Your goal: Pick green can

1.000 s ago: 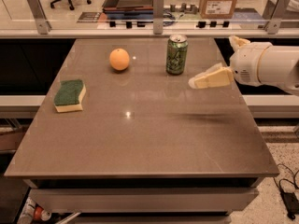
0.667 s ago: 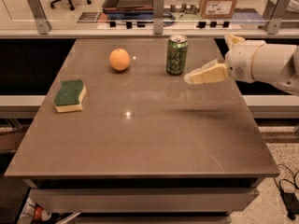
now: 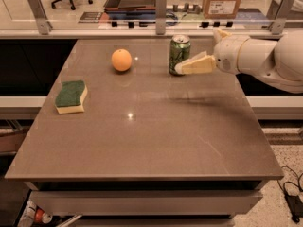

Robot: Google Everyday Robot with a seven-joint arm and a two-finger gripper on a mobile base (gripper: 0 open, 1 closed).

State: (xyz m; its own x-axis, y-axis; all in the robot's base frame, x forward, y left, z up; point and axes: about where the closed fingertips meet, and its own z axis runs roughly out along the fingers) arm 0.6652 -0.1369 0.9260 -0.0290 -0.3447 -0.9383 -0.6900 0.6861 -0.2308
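The green can (image 3: 179,51) stands upright at the far middle of the brown table (image 3: 142,141); it is light green with dark markings and a silver top. My gripper (image 3: 197,52) comes in from the right on the white arm (image 3: 265,60) and is open. Its near cream finger (image 3: 196,65) reaches in front of the can's lower right side, with a clear gap between them. The other finger (image 3: 219,33) points up and back, to the right of the can.
An orange (image 3: 121,60) lies left of the can. A yellow sponge with a green top (image 3: 71,96) lies near the table's left edge. A rail with metal posts (image 3: 161,6) runs behind the table's far edge. A cardboard box (image 3: 222,1) sits beyond.
The gripper has moved left towards the can; its near finger, which was well to the right of the can, now reaches in front of the can's side. The can, orange and sponge have not moved.
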